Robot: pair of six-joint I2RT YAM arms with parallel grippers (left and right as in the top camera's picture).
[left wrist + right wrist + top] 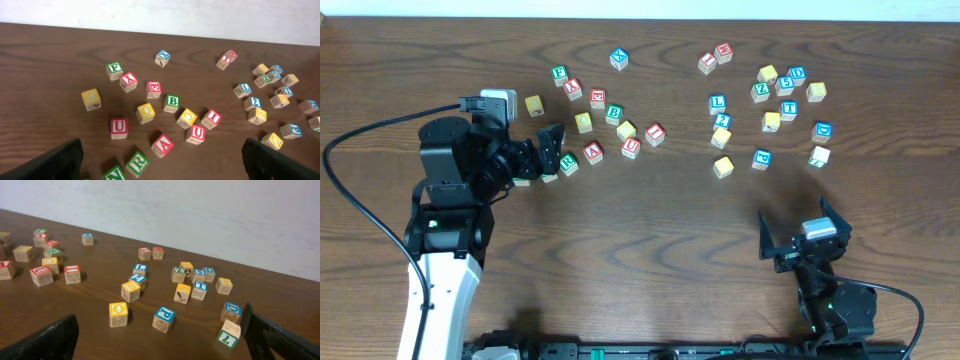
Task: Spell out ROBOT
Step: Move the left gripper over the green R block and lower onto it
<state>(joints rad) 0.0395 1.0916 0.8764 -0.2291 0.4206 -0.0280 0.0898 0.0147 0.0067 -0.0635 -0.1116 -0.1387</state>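
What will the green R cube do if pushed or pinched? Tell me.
The green R cube looks like rigid wood, so probably won't deform. Flat faces suggest sliding, not rolling. The N cube sits close beside, so a push likely nudges it.

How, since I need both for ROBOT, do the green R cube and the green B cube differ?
The green R cube shows R, the green B cube shows B. The R cube lies askew beside the green N cube; the B cube sits squarer, apart. Both are small wooden cubes, green letters up.

left fingers [55, 162] and right fingers [47, 340] both stand spread wide, gripping nothing.
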